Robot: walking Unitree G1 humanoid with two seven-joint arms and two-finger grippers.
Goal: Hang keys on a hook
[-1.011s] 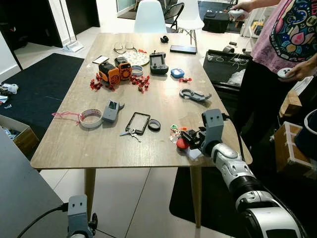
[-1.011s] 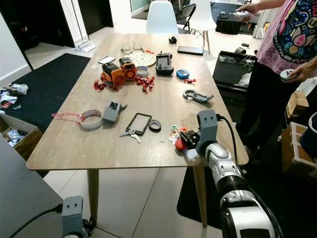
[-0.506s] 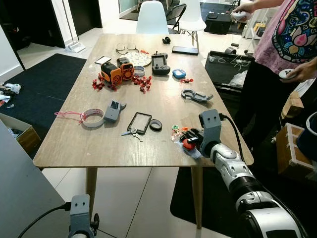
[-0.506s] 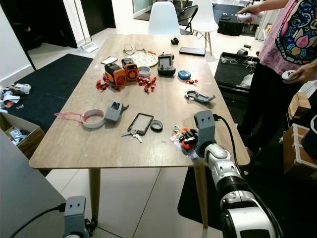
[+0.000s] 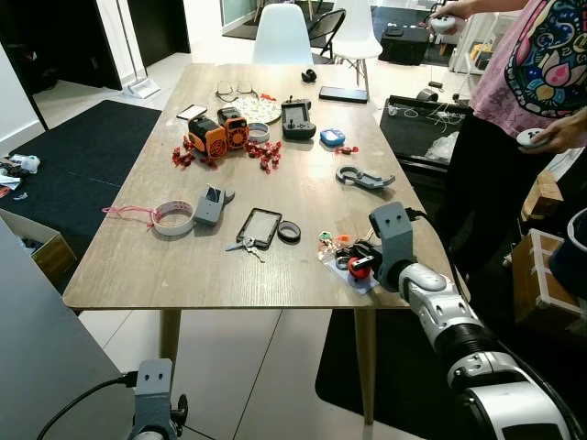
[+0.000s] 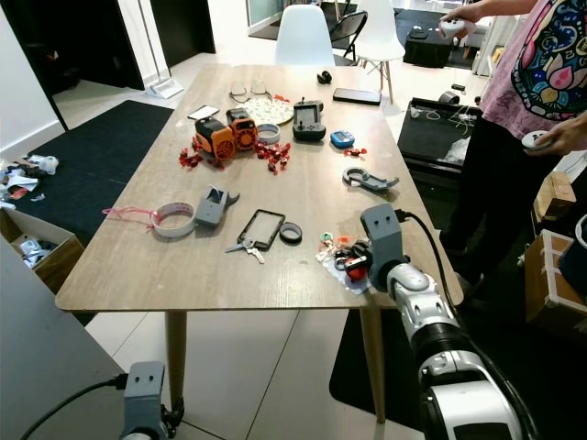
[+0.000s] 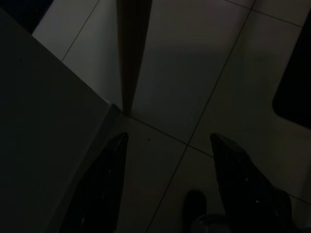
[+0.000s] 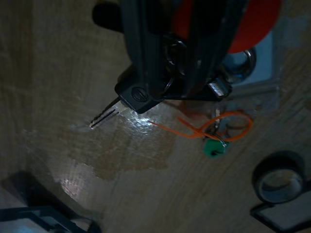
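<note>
Right end effector [image 5: 356,265] down at the near right corner of the surface [image 5: 183,266], fingers [image 8: 146,43] clamped on the keys [image 8: 146,94], red fob [image 8: 257,26] bunched up against them and one black-headed key poking out below. Keys at about 5 o'clock on the surface, lifted just clear of the wood judging from the wrist view, presumably gripped at the ring so the bunch dangles free for hooking. Green-tagged orange loop [image 8: 216,131] lying loose on the wood just beside. Second set of keys [image 5: 240,245] near 6 o'clock, next to a phone case [image 5: 257,225]. Grey hook lying on the surface a little beyond the gripped keys. Left end effector [image 7: 167,189] hanging idle over the floor tiles, fingers spread apart. Person [image 5: 537,82] standing at 3 o'clock, controllers in hand.
</note>
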